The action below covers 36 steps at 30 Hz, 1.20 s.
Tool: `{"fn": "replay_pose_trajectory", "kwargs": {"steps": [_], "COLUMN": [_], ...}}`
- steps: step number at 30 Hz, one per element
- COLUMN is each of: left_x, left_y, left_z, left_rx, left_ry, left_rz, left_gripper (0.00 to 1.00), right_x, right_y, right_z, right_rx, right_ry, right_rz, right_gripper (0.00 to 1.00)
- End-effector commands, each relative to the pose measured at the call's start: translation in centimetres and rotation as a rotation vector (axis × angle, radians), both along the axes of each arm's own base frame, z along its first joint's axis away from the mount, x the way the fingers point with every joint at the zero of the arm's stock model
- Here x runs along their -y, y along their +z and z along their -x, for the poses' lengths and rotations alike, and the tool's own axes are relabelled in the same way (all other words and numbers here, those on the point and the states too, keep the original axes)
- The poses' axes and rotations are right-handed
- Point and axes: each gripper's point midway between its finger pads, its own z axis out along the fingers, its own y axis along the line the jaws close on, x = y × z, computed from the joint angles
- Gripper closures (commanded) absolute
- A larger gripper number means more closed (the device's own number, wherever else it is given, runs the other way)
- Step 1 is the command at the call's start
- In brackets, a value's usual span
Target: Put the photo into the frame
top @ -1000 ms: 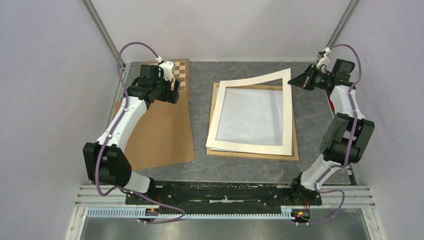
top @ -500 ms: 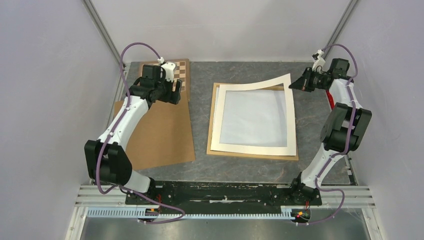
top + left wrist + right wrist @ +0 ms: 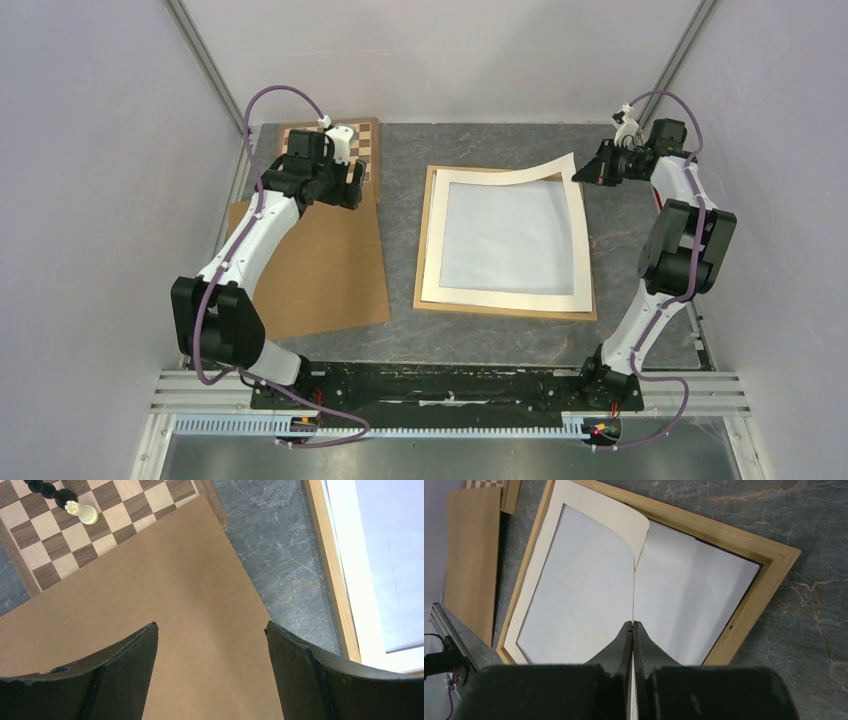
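The light wood frame (image 3: 421,250) lies flat in the middle of the table, seen also in the right wrist view (image 3: 749,545) and the left wrist view (image 3: 332,580). A cream mat (image 3: 500,297) rests on it with a plain white sheet (image 3: 505,235) showing in its window. My right gripper (image 3: 592,170) is shut on the mat's far right corner, which curls up off the frame (image 3: 632,624). My left gripper (image 3: 350,185) hangs open and empty (image 3: 211,626) over a brown backing board (image 3: 320,270). The photo is not in view.
A checkered chessboard (image 3: 362,145) lies at the far left, partly under the backing board (image 3: 150,595). On it stand a white piece (image 3: 82,512) and a black piece (image 3: 47,490). Walls close in the table on both sides.
My right gripper has lowered the mat's corner. The mat now lies flatter and squarer on the frame. The left arm has barely moved.
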Motion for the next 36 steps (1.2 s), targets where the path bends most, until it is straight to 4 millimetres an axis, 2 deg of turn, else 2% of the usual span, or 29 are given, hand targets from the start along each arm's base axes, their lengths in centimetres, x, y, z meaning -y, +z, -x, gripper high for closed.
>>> {"fn": "replay_pose_trajectory", "kwargs": {"steps": [1, 6, 17, 22, 30, 36], "left_x": [0.4, 0.4, 0.8, 1.0, 1.4, 1.7], "left_y": [1.8, 1.8, 1.5, 1.0, 0.7, 0.3], "left_z": [-1.2, -1.2, -1.2, -1.1, -1.1, -1.1], "left_rx": [0.057, 0.056, 0.049, 0.040, 0.038, 0.029], "left_ry": [0.030, 0.031, 0.016, 0.011, 0.003, -0.004], "left_rz": [0.033, 0.031, 0.033, 0.029, 0.029, 0.028], "left_gripper": [0.14, 0.14, 0.14, 0.14, 0.14, 0.14], "right_x": [-0.6, -1.0, 0.0, 0.3, 0.2, 0.6], "right_y": [1.0, 0.6, -0.7, -1.7, -3.2, -3.0], "right_z": [-1.2, -1.4, -0.7, -0.1, 0.6, 0.0], "right_rx": [0.073, 0.072, 0.065, 0.061, 0.041, 0.061], "right_ry": [0.046, 0.063, 0.026, 0.004, -0.006, -0.021], "right_rz": [0.049, 0.058, 0.146, 0.171, 0.180, 0.212], "right_gripper": [1.00, 1.00, 1.00, 0.96, 0.84, 0.81]}}
